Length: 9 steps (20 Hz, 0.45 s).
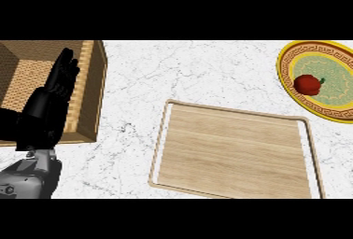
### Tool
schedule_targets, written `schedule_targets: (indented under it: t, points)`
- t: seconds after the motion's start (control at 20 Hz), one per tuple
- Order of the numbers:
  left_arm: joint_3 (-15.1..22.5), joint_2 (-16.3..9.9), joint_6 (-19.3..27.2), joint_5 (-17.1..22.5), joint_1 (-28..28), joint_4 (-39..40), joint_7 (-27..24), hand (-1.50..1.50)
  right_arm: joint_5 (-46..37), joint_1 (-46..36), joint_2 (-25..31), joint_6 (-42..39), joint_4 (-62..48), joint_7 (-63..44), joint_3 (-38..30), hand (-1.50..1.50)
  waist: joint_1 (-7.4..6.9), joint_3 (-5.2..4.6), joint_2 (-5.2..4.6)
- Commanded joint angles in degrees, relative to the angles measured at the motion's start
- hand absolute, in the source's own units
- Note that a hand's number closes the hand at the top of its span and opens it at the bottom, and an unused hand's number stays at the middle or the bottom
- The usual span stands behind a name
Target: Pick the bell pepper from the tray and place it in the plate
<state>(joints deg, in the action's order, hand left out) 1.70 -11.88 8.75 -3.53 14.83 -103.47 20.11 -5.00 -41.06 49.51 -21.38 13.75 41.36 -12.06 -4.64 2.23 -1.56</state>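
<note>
A red bell pepper (308, 84) with a green stem lies on the yellow patterned plate (295, 56) at the far right of the marble counter. The wooden tray (234, 151) sits in the middle with nothing on it. My left hand (50, 105) stands at the left edge, fingers straight and pointing up, over a wooden box and holding nothing. It is far from both the tray and the plate. My right hand does not show in the head view.
A wooden box (89, 88) with a woven inside stands at the back left, partly behind my left forearm (27, 179). White marble counter (200, 70) lies between the box, the tray and the plate.
</note>
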Motion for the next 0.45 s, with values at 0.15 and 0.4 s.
schedule_targets:
  t: [0.15, 0.4]
  points:
    - [1.84, 2.44, -0.9, 0.82, -7.89, 7.4, 2.96, 0.0, 0.92, 0.38, 0.96, 0.82, -2.89, 1.39, -1.77, -1.5, -0.5, -1.59, -1.84]
    - [2.44, 2.73, -1.0, -0.12, -7.66, 7.6, 3.21, 0.0, -0.59, 0.63, 2.48, 1.62, -3.4, 1.62, -0.76, -1.5, -0.64, -1.6, -2.03]
